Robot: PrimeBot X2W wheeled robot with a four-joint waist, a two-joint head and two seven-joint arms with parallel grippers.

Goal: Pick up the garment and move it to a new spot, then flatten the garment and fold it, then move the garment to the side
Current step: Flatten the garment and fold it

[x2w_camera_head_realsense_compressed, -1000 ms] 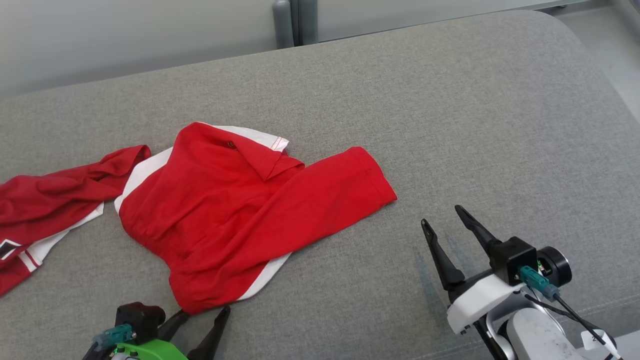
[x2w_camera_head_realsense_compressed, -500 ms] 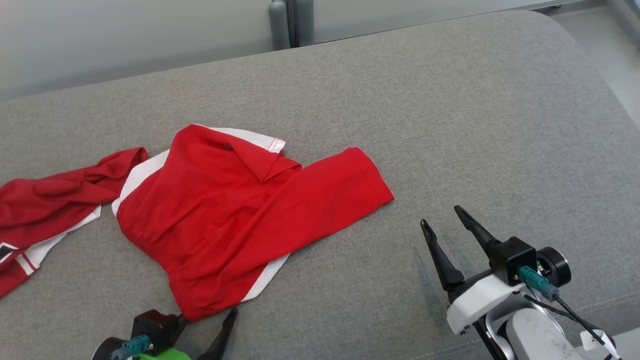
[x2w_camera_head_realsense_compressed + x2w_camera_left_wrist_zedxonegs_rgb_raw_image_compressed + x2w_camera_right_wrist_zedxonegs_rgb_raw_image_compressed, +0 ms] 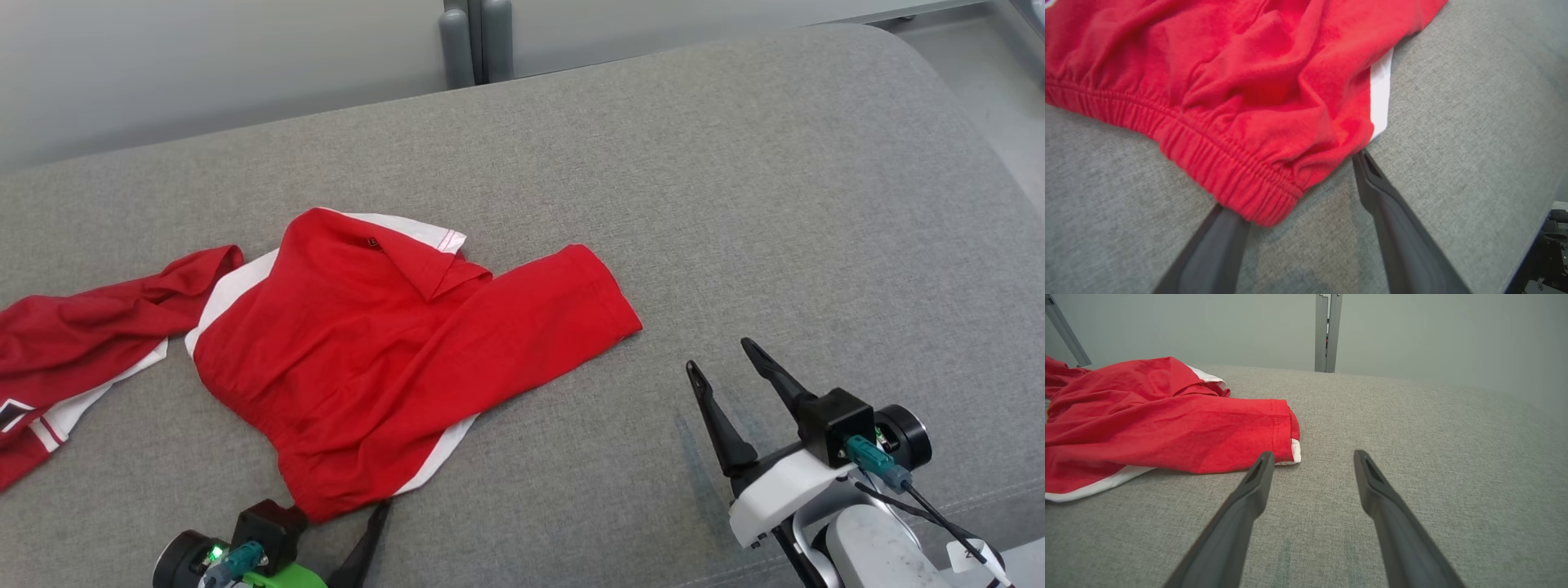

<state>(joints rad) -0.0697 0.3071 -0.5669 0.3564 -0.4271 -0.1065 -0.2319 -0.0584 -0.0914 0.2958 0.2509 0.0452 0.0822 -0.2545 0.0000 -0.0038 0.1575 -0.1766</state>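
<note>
The garment (image 3: 384, 351) is red with white side panels and lies crumpled on the left half of a grey cloth surface (image 3: 735, 204). A separate, darker red garment lies beside it toward the left edge. In the left wrist view the first garment's gathered elastic band (image 3: 1224, 179) lies over my left gripper's left finger, while the right fingertip touches the hem beside the white strip. My left gripper (image 3: 339, 523) (image 3: 1294, 183) is open at this near corner. My right gripper (image 3: 720, 354) (image 3: 1313, 454) is open and holds nothing, low over the surface to the right of the red leg end (image 3: 1282, 428).
The grey surface's right half lies bare up to its rounded far-right corner (image 3: 922, 49). A pale wall with a grey upright post (image 3: 473, 41) stands behind the far edge. A strip of floor (image 3: 996, 82) shows at the upper right.
My left gripper has shifted a little to the right and lower in the head view, at the garment's near corner. The head camera has moved slightly. The right gripper has stayed put.
</note>
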